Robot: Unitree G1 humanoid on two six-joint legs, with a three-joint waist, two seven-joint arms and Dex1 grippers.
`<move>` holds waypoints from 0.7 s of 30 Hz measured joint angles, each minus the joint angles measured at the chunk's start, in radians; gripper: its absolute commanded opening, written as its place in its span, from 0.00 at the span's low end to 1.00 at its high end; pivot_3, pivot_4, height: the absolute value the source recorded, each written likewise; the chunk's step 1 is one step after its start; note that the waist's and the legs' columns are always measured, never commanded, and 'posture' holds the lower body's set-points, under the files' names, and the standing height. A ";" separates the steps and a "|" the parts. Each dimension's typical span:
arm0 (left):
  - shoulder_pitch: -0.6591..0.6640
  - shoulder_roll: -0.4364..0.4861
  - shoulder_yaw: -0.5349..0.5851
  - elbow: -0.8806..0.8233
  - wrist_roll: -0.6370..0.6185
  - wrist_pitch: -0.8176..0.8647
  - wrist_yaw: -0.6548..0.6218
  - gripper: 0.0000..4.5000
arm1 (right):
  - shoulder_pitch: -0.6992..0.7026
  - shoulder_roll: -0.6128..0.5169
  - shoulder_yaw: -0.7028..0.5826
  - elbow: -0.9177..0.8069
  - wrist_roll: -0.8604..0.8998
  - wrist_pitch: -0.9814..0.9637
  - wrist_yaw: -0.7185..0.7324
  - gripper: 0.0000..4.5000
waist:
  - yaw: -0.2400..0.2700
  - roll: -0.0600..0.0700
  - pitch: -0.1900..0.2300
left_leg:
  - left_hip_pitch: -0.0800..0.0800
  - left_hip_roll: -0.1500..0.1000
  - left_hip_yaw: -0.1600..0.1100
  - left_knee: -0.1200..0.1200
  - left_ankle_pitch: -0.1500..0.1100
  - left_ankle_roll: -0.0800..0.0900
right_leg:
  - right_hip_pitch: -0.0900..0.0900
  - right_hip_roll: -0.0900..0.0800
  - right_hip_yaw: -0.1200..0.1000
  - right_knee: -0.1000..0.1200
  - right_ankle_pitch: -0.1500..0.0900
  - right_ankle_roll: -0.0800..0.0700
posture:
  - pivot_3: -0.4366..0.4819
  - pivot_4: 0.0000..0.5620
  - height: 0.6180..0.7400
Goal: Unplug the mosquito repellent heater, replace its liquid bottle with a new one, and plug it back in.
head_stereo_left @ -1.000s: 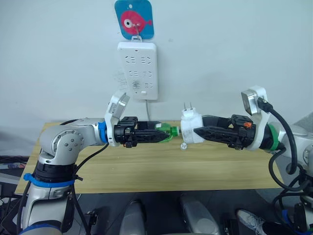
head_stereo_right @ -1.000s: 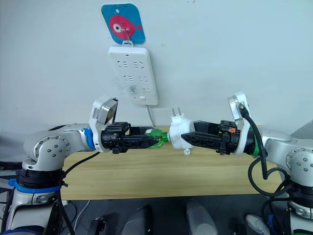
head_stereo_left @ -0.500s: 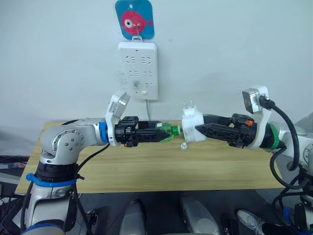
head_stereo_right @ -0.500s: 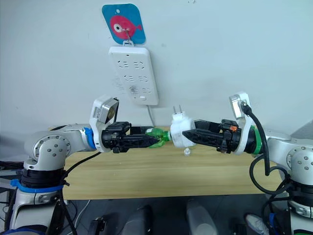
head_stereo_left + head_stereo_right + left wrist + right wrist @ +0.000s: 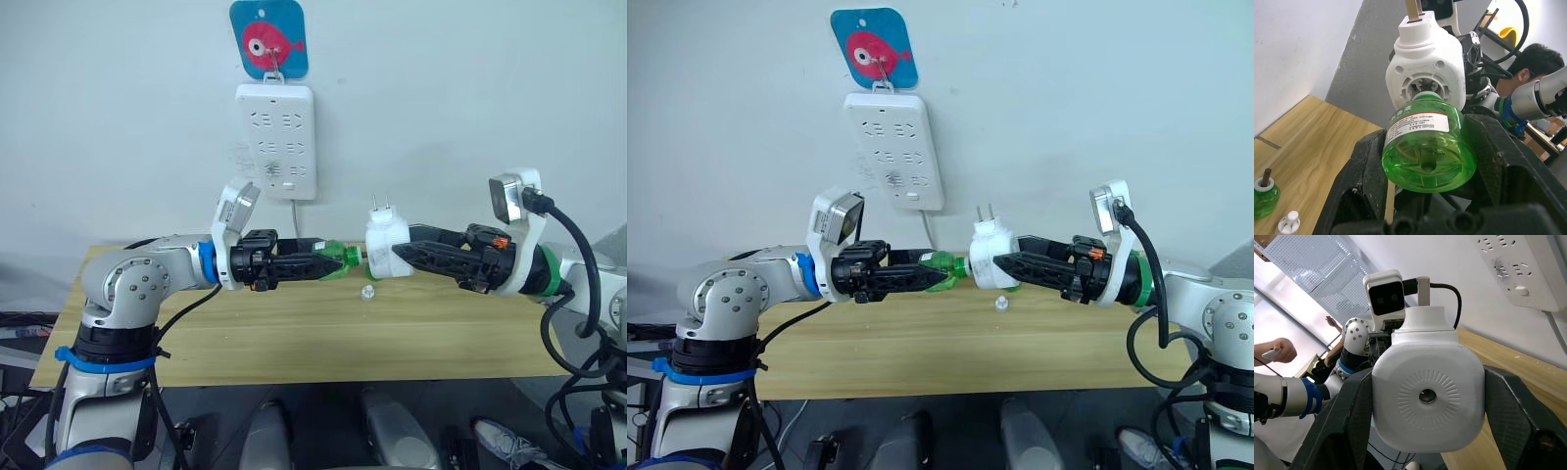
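Observation:
The white mosquito repellent heater [image 5: 385, 251] hangs above the table's middle, prongs up, with my right gripper [image 5: 404, 257] shut on its sides. My left gripper [image 5: 328, 264] is shut on a translucent green bottle [image 5: 341, 257] lying sideways. The left wrist view shows this bottle [image 5: 1427, 147] with its neck just short of the round socket under the heater [image 5: 1425, 68]. A second green bottle [image 5: 1264, 196] with a dark wick stands on the table. I cannot tell which of the two is the new one. A tiny clear cap [image 5: 368, 291] lies on the table below the heater.
A white power strip [image 5: 275, 139] hangs on the wall under a blue fish sign [image 5: 268, 37], its cable dropping behind the wooden table [image 5: 294, 333]. A small white piece [image 5: 1287, 223] stands near the second bottle. A person [image 5: 1535, 63] sits beyond the table.
Both grippers have risen a little, and the heater has shifted slightly up and right. The bottle's neck has stayed at the heater.

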 measured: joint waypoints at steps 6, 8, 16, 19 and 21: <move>0.004 0.002 0.017 0.000 -0.029 0.029 0.003 0.52 | 0.000 0.002 0.007 0.001 0.017 -0.011 -0.005 0.64 | 0.000 0.000 0.000 | 0.000 0.000 0.000 0.001 0.000 0.000 | 0.000 0.000 0.000 0.000 0.000 0.000 | 0.27 0.33 1.00; 0.004 0.002 0.019 0.000 -0.035 0.031 0.005 0.52 | 0.001 0.002 0.007 0.003 0.022 -0.012 -0.005 0.64 | 0.000 0.000 0.000 | 0.000 0.000 -0.001 0.002 0.000 0.000 | 0.001 0.000 -0.001 0.001 0.000 0.000 | 0.27 0.33 1.00; 0.000 -0.031 0.035 0.013 -0.056 0.037 0.046 0.52 | 0.001 -0.002 0.004 0.015 0.043 -0.032 -0.024 0.64 | 0.000 0.000 0.000 | -0.001 0.000 -0.001 0.008 0.000 0.000 | 0.002 0.000 0.000 0.002 0.001 0.003 | 0.27 0.33 1.00; -0.001 -0.019 0.035 0.011 -0.063 0.053 0.042 0.52 | 0.010 -0.002 0.009 0.014 0.054 -0.032 -0.026 0.64 | 0.000 0.000 0.000 | -0.001 0.000 -0.001 0.008 0.000 0.000 | 0.002 0.000 0.000 0.002 0.001 0.003 | 0.27 0.33 1.00; -0.001 -0.013 0.034 0.010 -0.065 0.057 0.042 0.52 | 0.015 -0.002 0.012 0.014 0.059 -0.033 -0.030 0.64 | 0.000 0.000 0.000 | -0.001 0.000 -0.001 0.008 0.000 0.000 | 0.002 0.000 0.000 0.002 0.001 0.003 | 0.27 0.33 1.00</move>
